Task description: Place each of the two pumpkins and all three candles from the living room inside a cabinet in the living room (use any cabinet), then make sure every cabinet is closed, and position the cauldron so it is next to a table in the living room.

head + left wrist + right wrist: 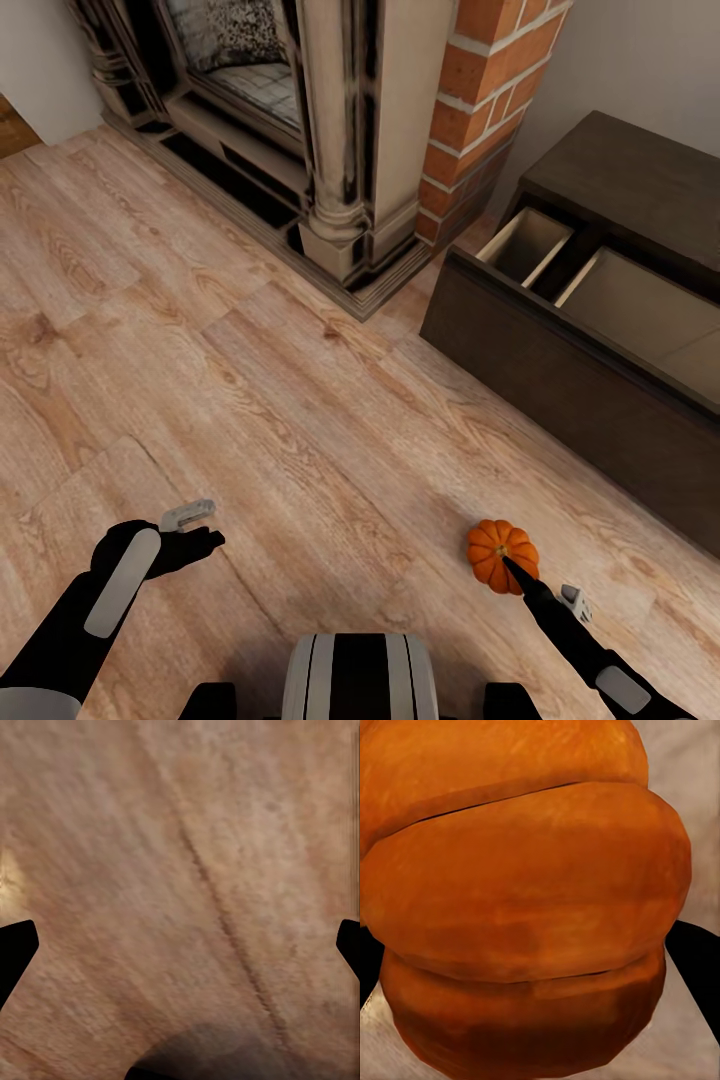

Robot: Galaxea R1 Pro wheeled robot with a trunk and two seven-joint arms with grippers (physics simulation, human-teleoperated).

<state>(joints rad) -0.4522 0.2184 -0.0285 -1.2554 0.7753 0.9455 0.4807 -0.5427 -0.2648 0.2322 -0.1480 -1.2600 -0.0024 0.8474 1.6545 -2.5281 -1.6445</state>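
Pumpkin (pixel 500 553) sits in the right gripper (pixel 512 570), small, orange, ribbed, held over the wood floor (pixel 300 400) just in front of the cabinet (pixel 560 390). Right wrist view: pumpkin (pixel 521 900) packs the space between the fingers (pixel 696 964), dark finger edges pressed against its sides, so the fingers are closed on it. Pale floor (pixel 690 810) shows past it.

Left gripper (pixel 195 528) hangs low over the floor at the near left, well apart from the pumpkin, black with a grey link on top. Left wrist view: fingers (pixel 15 949) spread wide at the two sides, nothing between them, bare wood planks (pixel 187 870) with a dark seam beyond them.

Cabinet is long, low, dark brown, flat top, standing at the right against the wall. Its drawer is pulled out, front panel toward the robot, pale beige interior (pixel 640 300) split by a dark divider into a narrow compartment and a wider one; nothing visible inside.

Fireplace (pixel 300 120) with stone column and brick side (pixel 480 110) stands at the far edge of the floor, beside the cabinet's left end.

Robot trunk (pixel 358 675) shows at the bottom middle.
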